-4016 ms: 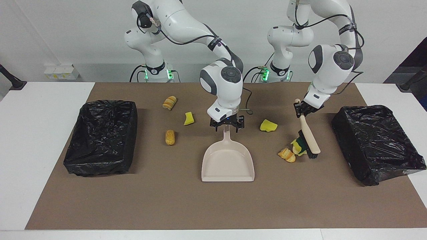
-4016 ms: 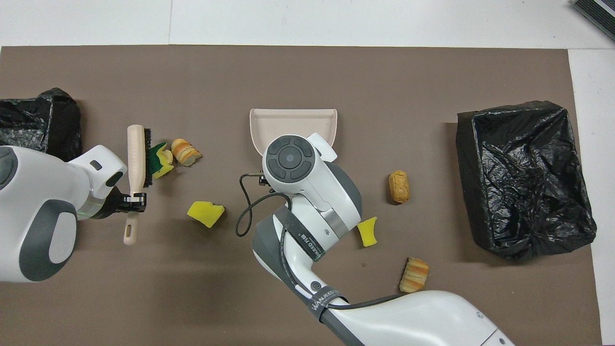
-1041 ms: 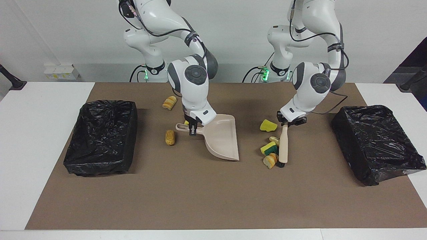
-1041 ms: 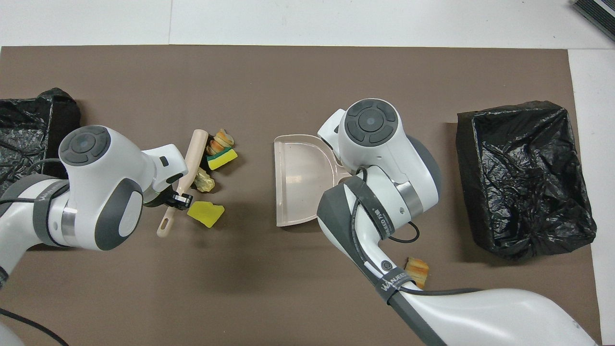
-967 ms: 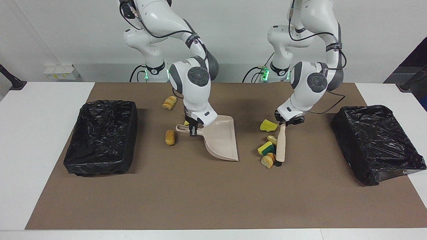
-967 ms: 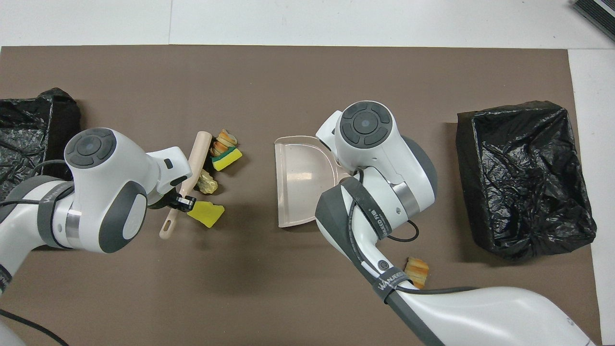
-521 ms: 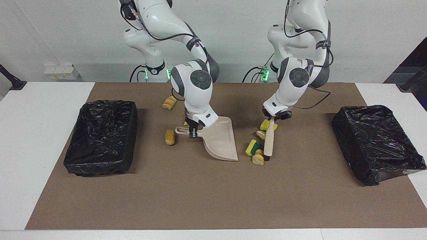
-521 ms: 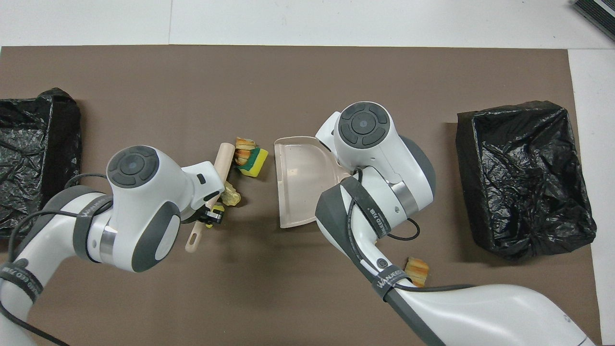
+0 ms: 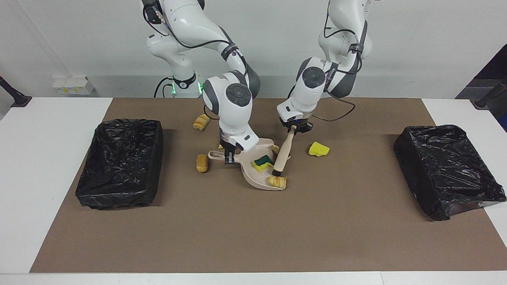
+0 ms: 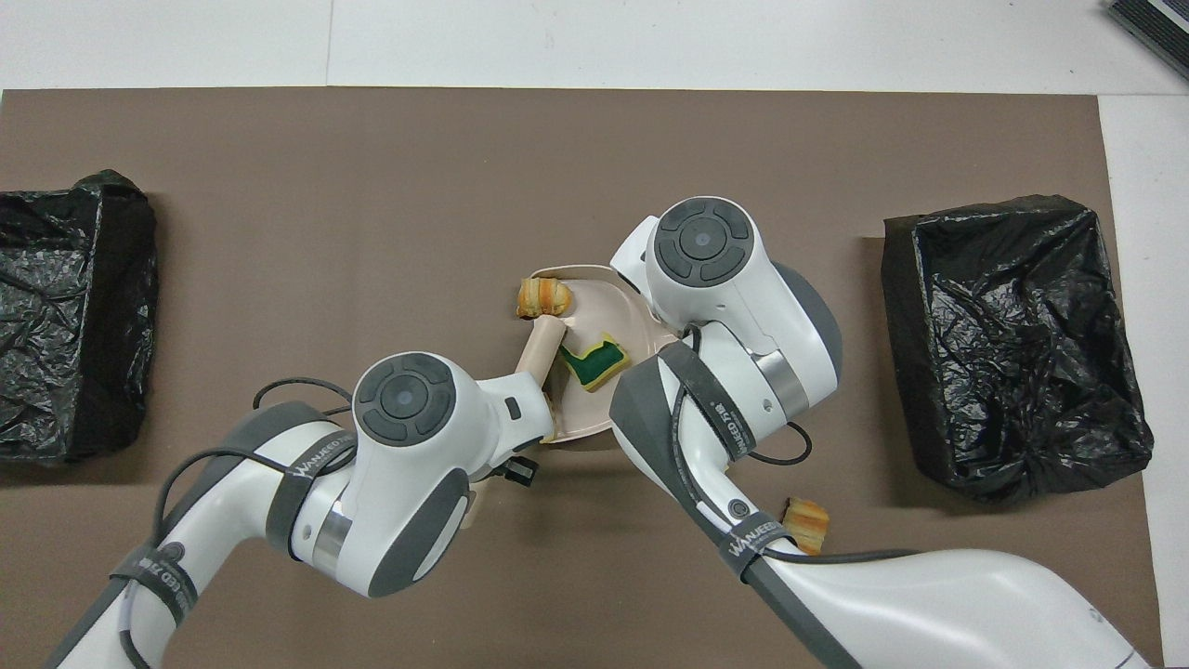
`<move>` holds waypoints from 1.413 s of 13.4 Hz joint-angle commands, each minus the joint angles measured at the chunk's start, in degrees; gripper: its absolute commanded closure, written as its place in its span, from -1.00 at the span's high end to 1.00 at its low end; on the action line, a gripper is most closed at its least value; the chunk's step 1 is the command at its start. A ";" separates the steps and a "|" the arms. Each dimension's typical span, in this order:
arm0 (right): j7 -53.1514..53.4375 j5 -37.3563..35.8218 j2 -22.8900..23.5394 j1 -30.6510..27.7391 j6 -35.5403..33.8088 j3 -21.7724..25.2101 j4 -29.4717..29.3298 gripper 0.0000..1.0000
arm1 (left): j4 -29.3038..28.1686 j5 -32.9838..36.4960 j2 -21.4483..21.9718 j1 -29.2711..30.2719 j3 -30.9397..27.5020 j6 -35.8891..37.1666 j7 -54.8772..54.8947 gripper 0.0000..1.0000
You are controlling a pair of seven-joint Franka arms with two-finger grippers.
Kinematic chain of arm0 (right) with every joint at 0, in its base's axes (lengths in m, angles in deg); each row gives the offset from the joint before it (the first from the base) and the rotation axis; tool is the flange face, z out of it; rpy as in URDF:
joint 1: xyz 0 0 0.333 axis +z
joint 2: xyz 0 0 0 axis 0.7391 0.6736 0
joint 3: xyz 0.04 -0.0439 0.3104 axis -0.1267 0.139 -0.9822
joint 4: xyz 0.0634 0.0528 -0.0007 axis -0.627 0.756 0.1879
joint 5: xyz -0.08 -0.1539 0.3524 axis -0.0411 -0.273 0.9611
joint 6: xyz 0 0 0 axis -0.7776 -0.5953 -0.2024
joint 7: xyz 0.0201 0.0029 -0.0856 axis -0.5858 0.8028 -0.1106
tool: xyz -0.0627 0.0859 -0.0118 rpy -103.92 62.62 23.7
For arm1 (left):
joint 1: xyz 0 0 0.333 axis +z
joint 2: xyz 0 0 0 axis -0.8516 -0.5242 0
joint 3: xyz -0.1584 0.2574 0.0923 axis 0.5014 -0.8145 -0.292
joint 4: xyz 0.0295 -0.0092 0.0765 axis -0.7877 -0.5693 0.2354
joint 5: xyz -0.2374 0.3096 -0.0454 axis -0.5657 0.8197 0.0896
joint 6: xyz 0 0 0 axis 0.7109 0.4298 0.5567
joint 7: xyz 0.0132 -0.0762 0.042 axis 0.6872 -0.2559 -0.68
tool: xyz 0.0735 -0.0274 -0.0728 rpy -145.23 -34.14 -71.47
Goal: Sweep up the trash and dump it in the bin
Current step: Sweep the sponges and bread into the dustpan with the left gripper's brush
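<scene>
The beige dustpan (image 9: 252,176) (image 10: 594,311) rests tilted on the brown mat, and my right gripper (image 9: 228,155) is shut on its handle. My left gripper (image 9: 295,128) is shut on the beige brush (image 9: 283,154) (image 10: 539,351), whose bristles stand at the pan's mouth. Of the trash, a green-topped sponge (image 9: 261,162) (image 10: 594,362) lies in the pan, a bread roll (image 9: 277,182) (image 10: 543,297) sits on its lip, and a small crust (image 9: 275,149) is beside the brush. A yellow sponge (image 9: 319,149) lies on the mat toward the left arm's end. In the overhead view both grippers are hidden under their wrists.
Two black-bagged bins (image 9: 119,162) (image 9: 447,170) stand at the two ends of the mat. A bread roll (image 9: 202,163) lies beside the pan's handle, and a crust (image 9: 201,122) (image 10: 803,522) lies nearer to the robots.
My left gripper has swept the brush toward the right arm's end, pushing the green-topped sponge and bread pieces into the dustpan. The yellow sponge stayed behind. The dustpan has been turned.
</scene>
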 commanded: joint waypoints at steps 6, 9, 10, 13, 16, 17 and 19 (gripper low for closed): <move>-1.53 1.37 -0.20 -1.35 0.58 -0.59 -0.16 -1.00 | 1.65 -1.04 5.28 -1.49 -1.68 2.15 -15.91 -1.00; -0.65 1.37 -0.20 -1.35 0.58 -0.51 -0.16 -1.00 | 1.39 -0.95 5.46 -0.44 -1.94 4.42 -32.52 -1.00; -0.82 1.37 -0.20 -1.44 0.67 -0.51 -0.16 -1.00 | 1.39 -0.78 5.72 0.61 -1.94 6.61 -38.05 -1.00; -0.65 1.46 -0.20 -1.35 0.67 -0.60 -0.16 -1.00 | 0.34 0.10 6.51 3.85 -1.94 10.75 -52.21 -1.00; -1.53 3.39 -0.20 -1.17 2.59 -0.51 0.19 -1.00 | -2.63 1.24 8.61 7.81 -1.77 14.10 -58.32 -1.00; -1.44 3.48 -0.20 -0.91 2.60 -0.51 0.28 -1.00 | -5.96 1.94 10.45 8.08 -1.77 13.50 -58.33 -1.00; -1.35 3.48 -0.38 -0.82 2.51 -0.51 0.45 -1.00 | -10.20 3.53 11.61 8.09 -1.68 10.26 -57.45 -1.00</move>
